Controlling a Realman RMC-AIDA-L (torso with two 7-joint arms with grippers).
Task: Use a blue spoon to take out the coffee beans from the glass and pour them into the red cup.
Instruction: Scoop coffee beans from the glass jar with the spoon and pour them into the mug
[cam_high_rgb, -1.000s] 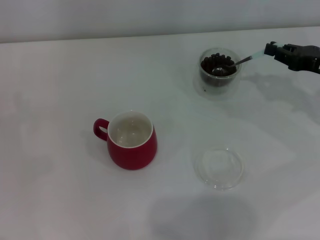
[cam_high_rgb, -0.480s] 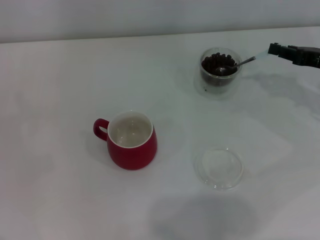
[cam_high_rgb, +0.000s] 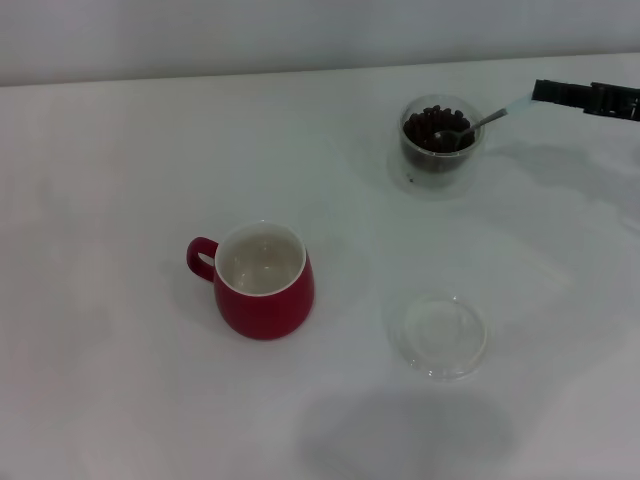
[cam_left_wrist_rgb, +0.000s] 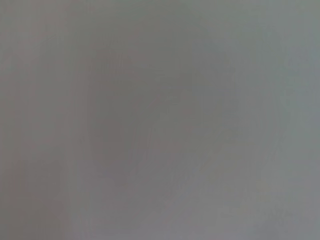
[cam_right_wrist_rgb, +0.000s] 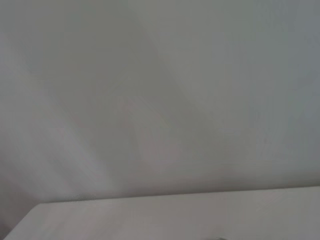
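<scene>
The glass (cam_high_rgb: 437, 146) stands at the far right of the table and holds a heap of dark coffee beans (cam_high_rgb: 425, 127). The blue spoon (cam_high_rgb: 482, 121) has its metal bowl in the beans and its pale blue handle slants up to the right. My right gripper (cam_high_rgb: 541, 92) is shut on the end of that handle, at the right edge of the head view. The red cup (cam_high_rgb: 262, 280) stands at the middle left with its white inside bare. The left gripper is out of view. Both wrist views show only blank surface.
A flat shallow clear dish (cam_high_rgb: 437, 334) lies on the white table (cam_high_rgb: 120, 180), to the right of the red cup and nearer to me than the glass.
My right gripper has turned a little with the spoon handle. The spoon's bowl is still in the beans.
</scene>
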